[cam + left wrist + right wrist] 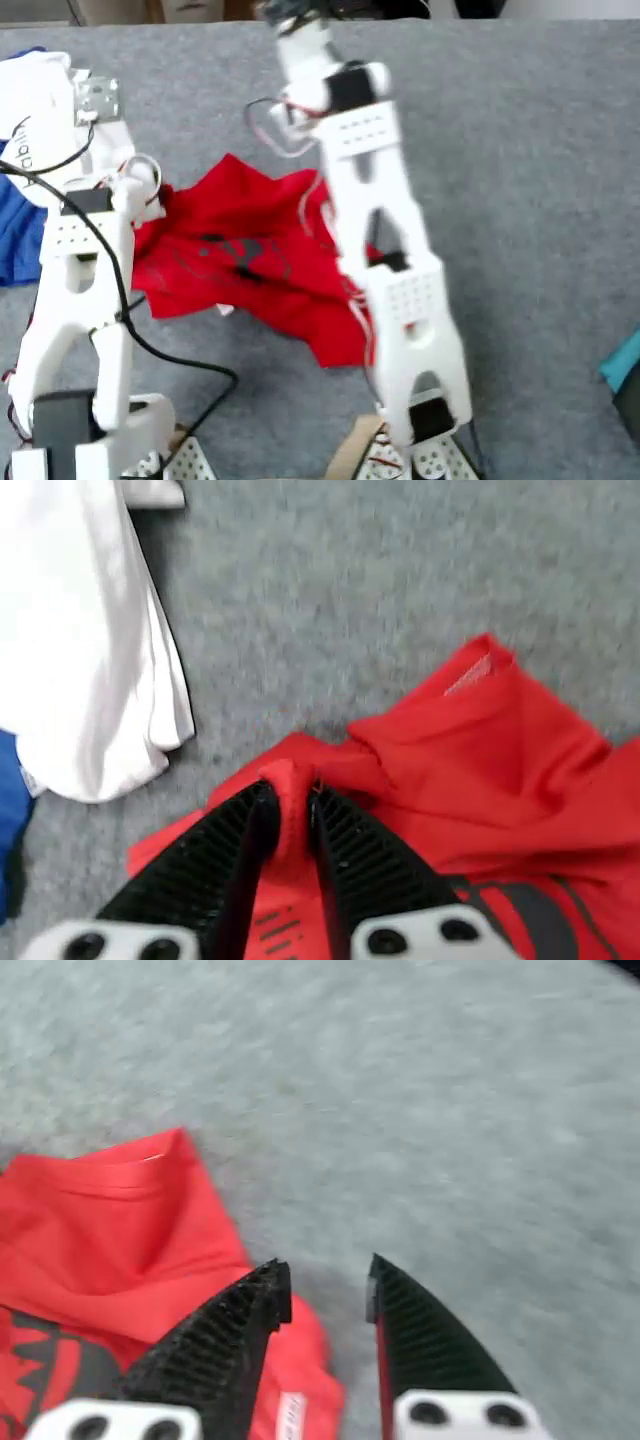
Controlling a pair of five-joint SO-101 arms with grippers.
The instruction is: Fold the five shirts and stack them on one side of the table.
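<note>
Spreading step, apparently: red shirt point(250, 265) crumpled mid-counter point(520, 150), left claw point(288, 792) clamped on a fold at its left edge, right claw point(328, 1285) parted and empty beside its far edge; next move calls for gripping that edge, then pulling flat.

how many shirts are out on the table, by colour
red shirt: 1
white shirt: 1
blue shirt: 1
teal cloth, cut off at the picture's edge, cannot tell if it is a shirt: 1
total: 3 sure shirts, 4 pieces of cloth
</note>
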